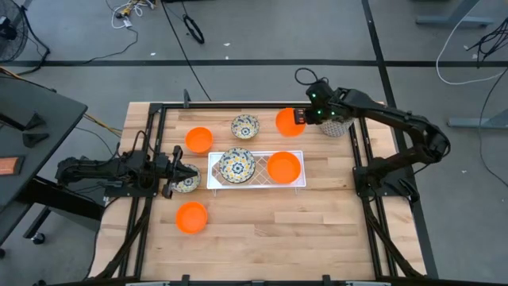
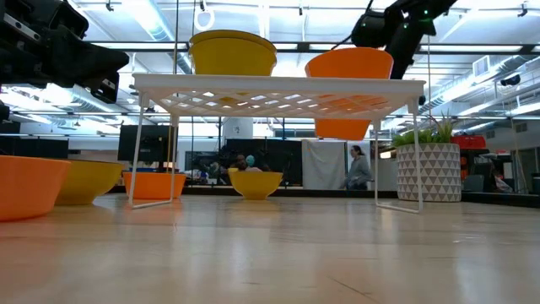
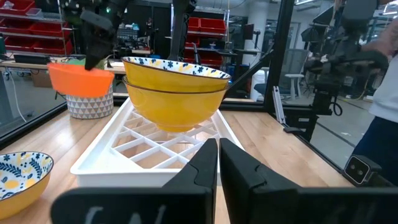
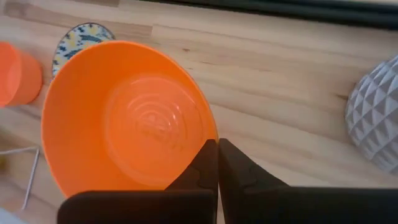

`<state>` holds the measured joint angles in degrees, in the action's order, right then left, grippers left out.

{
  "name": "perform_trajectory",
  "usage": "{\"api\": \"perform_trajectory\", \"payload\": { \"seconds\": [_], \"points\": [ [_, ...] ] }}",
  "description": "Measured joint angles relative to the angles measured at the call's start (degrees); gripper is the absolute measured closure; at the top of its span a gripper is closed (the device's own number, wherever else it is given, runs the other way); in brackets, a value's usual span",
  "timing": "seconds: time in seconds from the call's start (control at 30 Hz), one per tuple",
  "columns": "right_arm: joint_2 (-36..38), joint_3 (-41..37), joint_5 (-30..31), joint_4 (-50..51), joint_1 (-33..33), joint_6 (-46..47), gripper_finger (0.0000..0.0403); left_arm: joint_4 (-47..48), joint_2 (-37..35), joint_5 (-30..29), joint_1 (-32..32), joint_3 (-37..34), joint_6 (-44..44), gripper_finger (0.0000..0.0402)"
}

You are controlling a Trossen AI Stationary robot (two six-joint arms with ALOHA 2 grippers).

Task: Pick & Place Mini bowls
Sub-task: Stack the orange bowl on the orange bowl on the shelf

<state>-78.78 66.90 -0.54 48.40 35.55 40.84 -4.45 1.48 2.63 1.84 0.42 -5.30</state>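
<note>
We hold one orange bowl (image 1: 286,121) in the right hand (image 1: 299,117), fingers pinched together on its rim, in the upper centre-right of the high view. In the low view it hangs clear of the wood behind the white rack (image 1: 255,185), so we judge it is in transit, gripped by the edge so the bowl hangs free and can be set onto others.

On the rack sit a stack of patterned bowls (image 1: 236,164) and another orange bowl (image 1: 283,167), which suggests the rack is where bowls are gathered, sorted by kind. We judge the carried bowl belongs on the orange one.

Loose bowls lie around on the tabletop (image 1: 262,222): an orange one (image 1: 198,139) upper left of the rack, a patterned one (image 1: 244,126) above it, an orange one (image 1: 191,217) lower left.

Our left hand (image 1: 178,176) sits left of the rack, fingers nearly together, high above a patterned bowl (image 1: 187,183); it holds nothing.

The potted plant (image 1: 336,126) stands just beside the right hand, so the carry needs to stay clear of it.
</note>
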Motion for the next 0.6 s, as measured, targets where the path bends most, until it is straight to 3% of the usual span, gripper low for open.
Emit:
{"api": "perform_trajectory", "payload": {
  "seconds": [0.6],
  "points": [
    [-0.05, 14.30, -0.57, 12.45, -1.81, -11.22, 0.0403, 0.00, 0.00, 0.00, -0.02, -0.02, -0.02, 0.0378]
  ]
}}
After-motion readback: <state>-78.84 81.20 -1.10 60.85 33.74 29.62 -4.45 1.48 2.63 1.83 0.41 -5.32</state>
